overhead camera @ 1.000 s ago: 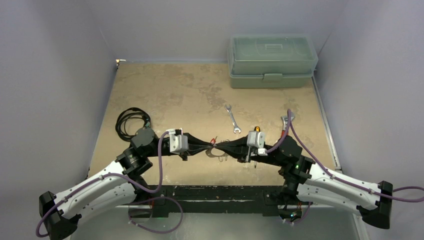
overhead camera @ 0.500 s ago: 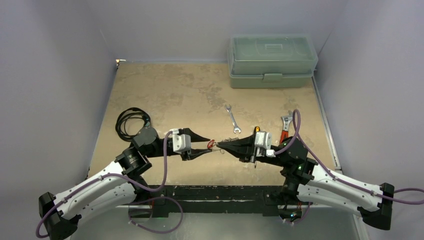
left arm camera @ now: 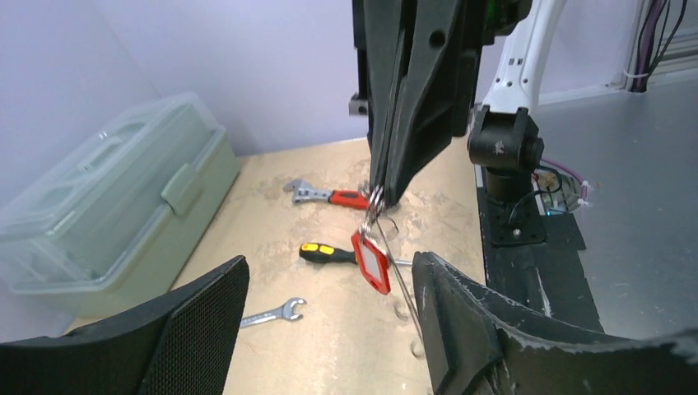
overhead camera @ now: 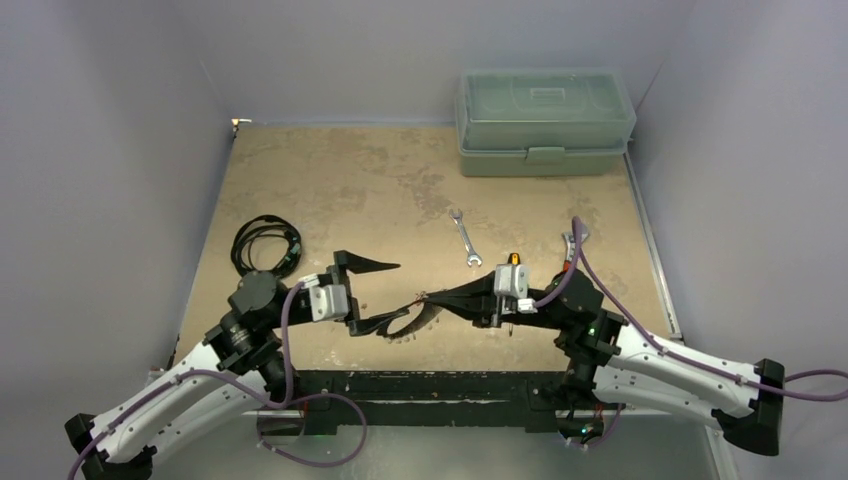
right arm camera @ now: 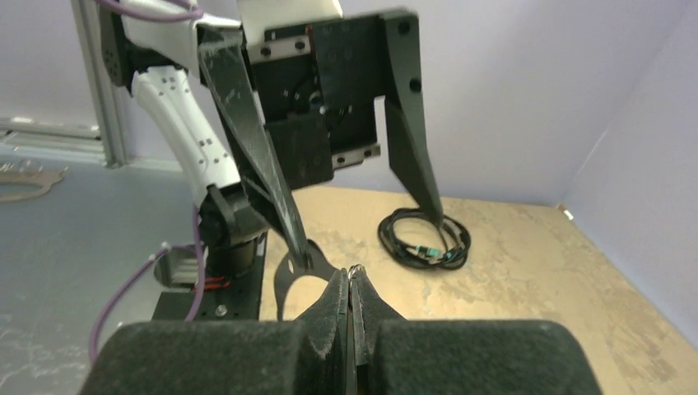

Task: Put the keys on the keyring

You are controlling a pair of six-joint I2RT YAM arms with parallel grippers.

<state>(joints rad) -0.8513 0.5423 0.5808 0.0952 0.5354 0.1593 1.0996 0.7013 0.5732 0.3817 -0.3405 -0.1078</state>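
Observation:
My right gripper (overhead camera: 427, 298) is shut on the top of the keyring (overhead camera: 418, 320), a thin silvery loop that hangs below its tips with small keys (overhead camera: 404, 336) along the bottom edge. In the left wrist view the right gripper (left arm camera: 379, 194) comes down from above, pinching the keyring wire (left arm camera: 402, 284). A red tag (left arm camera: 372, 262) dangles just under the tips. My left gripper (overhead camera: 402, 290) is open, its tips on either side of the hanging tag without touching it. In the right wrist view only a sliver of metal (right arm camera: 355, 269) shows between the shut fingertips.
A green toolbox (overhead camera: 545, 120) stands at the back right. A small spanner (overhead camera: 463, 238), a red-handled adjustable wrench (overhead camera: 570, 245) and a screwdriver (left arm camera: 333, 253) lie mid-table. A coiled black cable (overhead camera: 265, 243) lies at the left. Grey walls close in both sides.
My left gripper has opened wide and drawn back to the left, off the keyring. The right gripper has stayed shut, and the keyring now hangs from it alone.

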